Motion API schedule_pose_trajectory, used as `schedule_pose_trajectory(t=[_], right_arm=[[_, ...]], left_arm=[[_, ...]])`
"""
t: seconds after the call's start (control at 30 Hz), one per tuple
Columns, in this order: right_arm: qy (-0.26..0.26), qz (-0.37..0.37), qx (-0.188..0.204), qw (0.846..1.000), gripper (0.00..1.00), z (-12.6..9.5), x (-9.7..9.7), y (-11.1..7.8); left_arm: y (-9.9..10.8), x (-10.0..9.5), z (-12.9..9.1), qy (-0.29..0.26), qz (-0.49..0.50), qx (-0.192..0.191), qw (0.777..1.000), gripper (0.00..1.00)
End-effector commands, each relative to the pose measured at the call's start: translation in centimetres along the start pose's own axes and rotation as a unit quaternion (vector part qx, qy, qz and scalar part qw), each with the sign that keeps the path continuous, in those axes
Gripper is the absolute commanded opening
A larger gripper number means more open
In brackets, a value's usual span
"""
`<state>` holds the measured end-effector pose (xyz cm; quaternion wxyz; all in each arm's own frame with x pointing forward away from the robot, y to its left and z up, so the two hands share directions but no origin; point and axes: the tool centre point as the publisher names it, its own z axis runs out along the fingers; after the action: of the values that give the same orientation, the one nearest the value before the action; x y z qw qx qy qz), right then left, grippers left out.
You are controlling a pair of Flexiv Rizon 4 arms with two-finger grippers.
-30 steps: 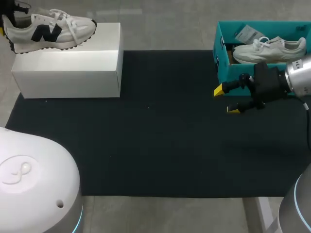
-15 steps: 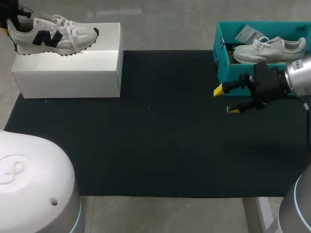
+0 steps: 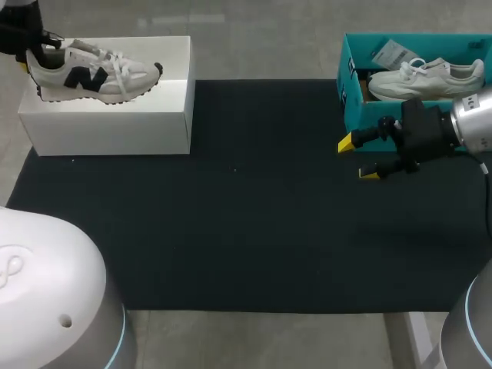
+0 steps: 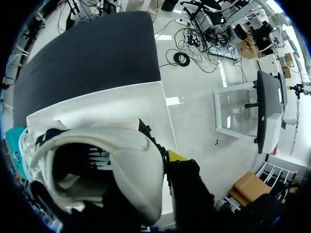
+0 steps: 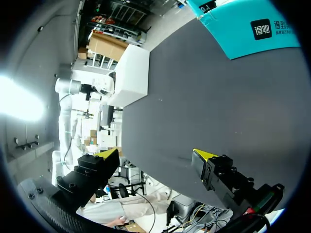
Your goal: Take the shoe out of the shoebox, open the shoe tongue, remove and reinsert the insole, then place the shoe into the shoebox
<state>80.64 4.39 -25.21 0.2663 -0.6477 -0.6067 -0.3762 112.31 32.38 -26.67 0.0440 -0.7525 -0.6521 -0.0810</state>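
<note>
Above white box (image 3: pixel 115 115), left gripper (image 3: pixel 32 48) clamps shoe (image 3: pixel 96 73); right gripper (image 3: pixel 357 159) gapes.

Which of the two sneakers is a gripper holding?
The sneaker with the black side mark, at the white box: the left gripper grips its heel. The plain white sneaker lies untouched in the teal shoebox.

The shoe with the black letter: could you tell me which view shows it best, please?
The head view: the shoe shows whole and side on, above the white box. The left wrist view shows only its heel opening, close up. The right wrist view gives no clear sight of it.
</note>
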Motion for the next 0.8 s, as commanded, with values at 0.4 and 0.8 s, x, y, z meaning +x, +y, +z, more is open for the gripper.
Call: schedule_pose_trajectory(t=[0.4,0.8], right_arm=[[-0.002,0.001,-0.001,1.000,1.00,0.1,0.1,-0.1],[-0.002,0.001,-0.001,1.000,1.00,0.1,0.1,-0.1]], left_arm=[[-1.4,-1.9,6.8,-0.011,0.022,0.005,1.000,0.00],[-2.3,-3.8,11.0,-0.006,0.015,0.014,1.000,0.00]])
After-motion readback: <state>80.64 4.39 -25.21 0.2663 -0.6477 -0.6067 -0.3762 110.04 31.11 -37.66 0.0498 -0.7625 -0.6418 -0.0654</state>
